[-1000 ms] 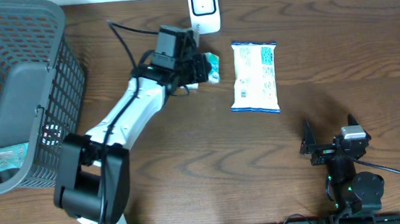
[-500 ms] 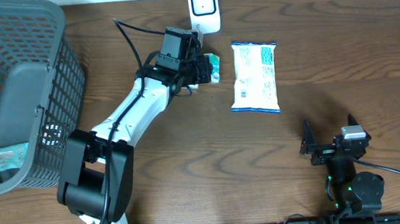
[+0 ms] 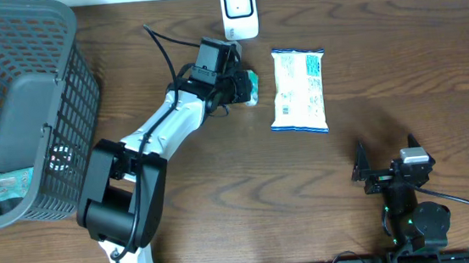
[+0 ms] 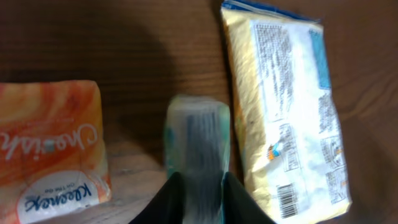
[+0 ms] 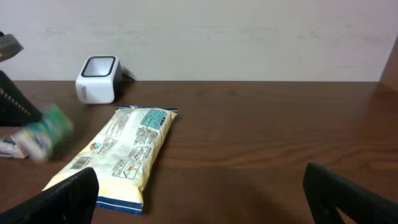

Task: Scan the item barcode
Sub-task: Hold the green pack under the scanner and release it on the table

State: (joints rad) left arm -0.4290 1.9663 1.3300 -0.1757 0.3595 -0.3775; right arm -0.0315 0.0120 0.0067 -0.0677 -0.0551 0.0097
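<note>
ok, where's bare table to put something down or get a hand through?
Free: the wide stretch of table right of the bag, out to the edge; and the middle, bordered by the left arm, bag and right arm. Crowded: the pocket between scanner, left hand with the pack, and bag; tissues lie there too.

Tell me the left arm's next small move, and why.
Probably set the small green and white pack down on the table. The left gripper holds it low beside the white snack bag and is starting to open.
</note>
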